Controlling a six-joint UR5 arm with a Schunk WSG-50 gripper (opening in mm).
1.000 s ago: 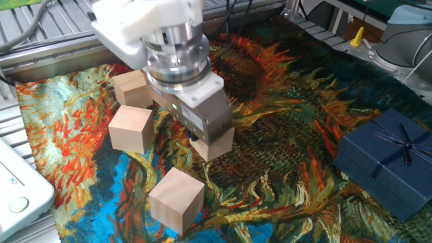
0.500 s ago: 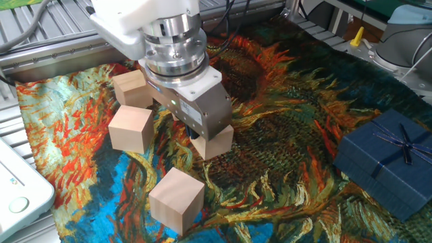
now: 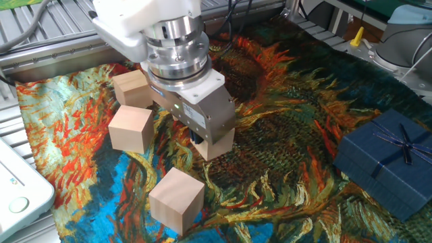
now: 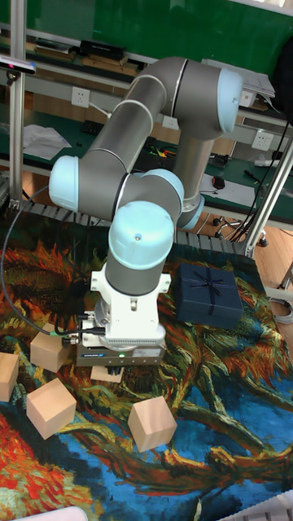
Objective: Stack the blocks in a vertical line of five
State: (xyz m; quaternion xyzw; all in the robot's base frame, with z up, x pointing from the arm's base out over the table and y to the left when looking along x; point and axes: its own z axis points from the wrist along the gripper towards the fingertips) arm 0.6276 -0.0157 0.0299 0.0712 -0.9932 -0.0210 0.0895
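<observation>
My gripper [image 3: 206, 140] reaches down over a pale wooden block [image 3: 219, 143] on the painted cloth, its body covering most of the block. One dark finger [image 3: 196, 138] shows near the block's left side, and the jaws are nearly shut above it. Three more blocks lie to the left and front in the fixed view: one at the back [image 3: 133, 88], one beside it [image 3: 130, 128] and one nearest the camera [image 3: 177, 199]. The tall fixed view shows the gripper [image 4: 112, 373] over the block [image 4: 102, 374], loose blocks [image 4: 50, 407] [image 4: 151, 423] [image 4: 49, 352], and another [image 4: 6, 376] cut by the left edge.
A dark blue ribboned gift box [image 3: 388, 158] [image 4: 209, 295] sits at the right of the cloth. A white device [image 3: 17, 185] lies at the left edge. Metal frame rails [image 3: 40, 47] run behind the cloth.
The gripper stayed at nearly the same spot over the block. The loose blocks have not moved.
</observation>
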